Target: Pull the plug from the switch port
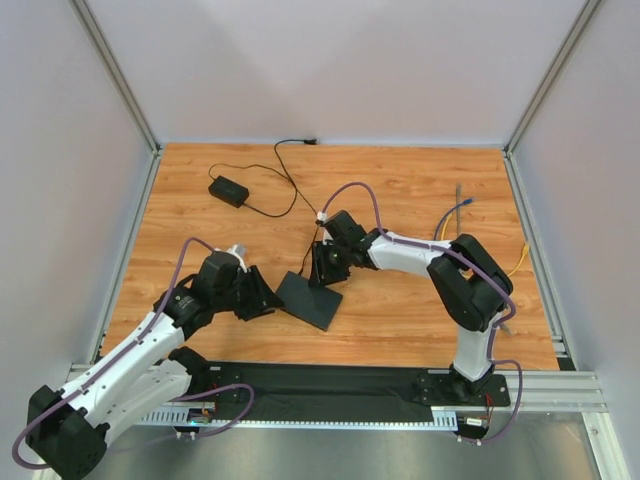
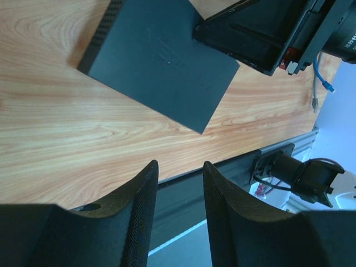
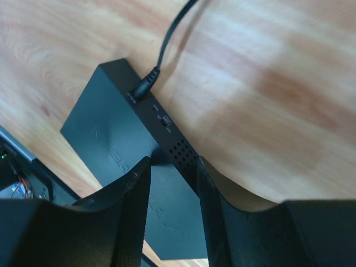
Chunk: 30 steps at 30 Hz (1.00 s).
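The switch (image 1: 310,299), a flat matte-black box, lies on the wood table near the middle front. In the right wrist view (image 3: 111,130) a black plug (image 3: 144,86) sits in its side edge, with its cable (image 3: 172,28) running away over the table. My right gripper (image 3: 173,161) is open, and its jaws straddle that same edge a little along from the plug, over the vent holes. In the top view it (image 1: 325,265) hangs over the switch's far end. My left gripper (image 1: 262,300) is open and empty, just left of the switch (image 2: 161,55).
A small black power adapter (image 1: 228,190) with thin black cable lies at the back left. Blue (image 1: 455,210) and yellow (image 1: 518,262) cables lie at the right. A black mat (image 1: 330,385) runs along the table's front edge.
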Each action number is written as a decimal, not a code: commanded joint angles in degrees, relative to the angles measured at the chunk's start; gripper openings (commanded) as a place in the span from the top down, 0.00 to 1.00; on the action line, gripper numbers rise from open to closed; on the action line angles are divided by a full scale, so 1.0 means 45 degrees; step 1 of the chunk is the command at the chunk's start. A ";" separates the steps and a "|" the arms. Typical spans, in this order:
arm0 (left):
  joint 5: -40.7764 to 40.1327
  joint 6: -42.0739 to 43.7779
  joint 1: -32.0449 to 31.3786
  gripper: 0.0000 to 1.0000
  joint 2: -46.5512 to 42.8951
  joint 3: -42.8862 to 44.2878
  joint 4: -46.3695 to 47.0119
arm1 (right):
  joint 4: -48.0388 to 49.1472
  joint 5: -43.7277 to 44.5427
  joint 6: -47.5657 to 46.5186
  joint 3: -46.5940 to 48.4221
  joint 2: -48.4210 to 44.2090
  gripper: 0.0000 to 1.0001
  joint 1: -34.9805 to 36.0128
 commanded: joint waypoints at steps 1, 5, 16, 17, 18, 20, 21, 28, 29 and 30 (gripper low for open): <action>0.0679 0.0465 0.0013 0.55 0.0056 -0.0180 0.0664 | 0.0075 -0.0503 0.0313 0.0148 -0.0335 0.59 0.0369; 0.0798 0.0659 0.0013 0.59 0.0424 -0.0143 0.1488 | -0.0373 0.0686 0.0410 0.0713 -0.0569 0.58 0.0350; -0.0959 0.1987 -0.0006 0.94 0.3961 0.1869 0.0356 | 0.0231 0.1061 0.3106 0.1436 -0.0317 0.53 0.0291; -0.1134 0.2162 -0.0006 0.96 0.4175 0.2064 0.0316 | 0.0134 0.1002 0.3126 0.1727 -0.0238 0.53 0.0291; -0.1290 0.2280 -0.0026 0.98 0.4274 0.2124 0.0277 | 0.0017 0.0982 0.3164 0.1827 -0.0160 0.54 0.0291; -0.1914 0.2553 -0.0026 1.00 0.4546 0.2280 0.0179 | 0.0074 0.0885 0.3242 0.1925 0.0055 0.54 0.0291; -0.2033 0.2690 -0.0026 1.00 0.4645 0.2358 0.0179 | 0.0094 0.0885 0.3282 0.2003 0.0094 0.54 0.0272; -0.2073 0.3588 -0.0007 1.00 0.5892 0.2865 0.0863 | 0.0153 0.0301 0.3243 0.2199 0.0504 0.54 0.0018; -0.2034 0.3648 -0.0026 1.00 0.6050 0.3060 0.0863 | 0.0114 0.0183 0.3243 0.2199 0.0563 0.54 -0.0040; -0.2034 0.3687 -0.0007 1.00 0.6207 0.3100 0.0882 | 0.0114 0.0123 0.3224 0.2199 0.0583 0.54 -0.0079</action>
